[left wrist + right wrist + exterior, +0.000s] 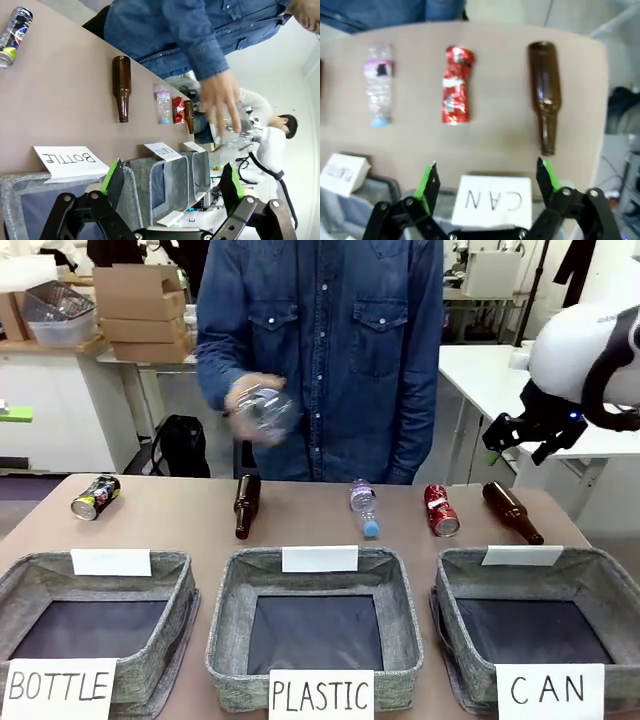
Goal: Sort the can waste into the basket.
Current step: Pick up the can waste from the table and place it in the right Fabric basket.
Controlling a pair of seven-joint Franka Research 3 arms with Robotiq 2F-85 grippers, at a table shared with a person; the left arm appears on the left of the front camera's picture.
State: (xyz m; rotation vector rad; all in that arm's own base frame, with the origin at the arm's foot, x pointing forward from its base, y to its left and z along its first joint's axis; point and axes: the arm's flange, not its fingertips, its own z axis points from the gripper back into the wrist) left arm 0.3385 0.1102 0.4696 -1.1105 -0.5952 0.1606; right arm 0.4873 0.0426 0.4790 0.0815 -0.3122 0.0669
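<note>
Step in hand, as I judge it: first pick. The red can lies on the table between the plastic bottle and the brown bottle, just beyond the CAN basket. The dark can lies far left.

Advice: centre over the red can, straddle its width and keep clear of the brown bottle.

Right gripper: hovering, jaws wide apart, empty. Left gripper: the same.

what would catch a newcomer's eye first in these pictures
Three square grey woven-fabric baskets line the brown table's near edge, signed BOTTLE, PLASTIC and CAN. Behind them lies a row of waste: a dark metal can with yellow-green print far left, a dented shiny red can toward the right. A person's hand holds a clear plastic bottle above the far side.
</note>
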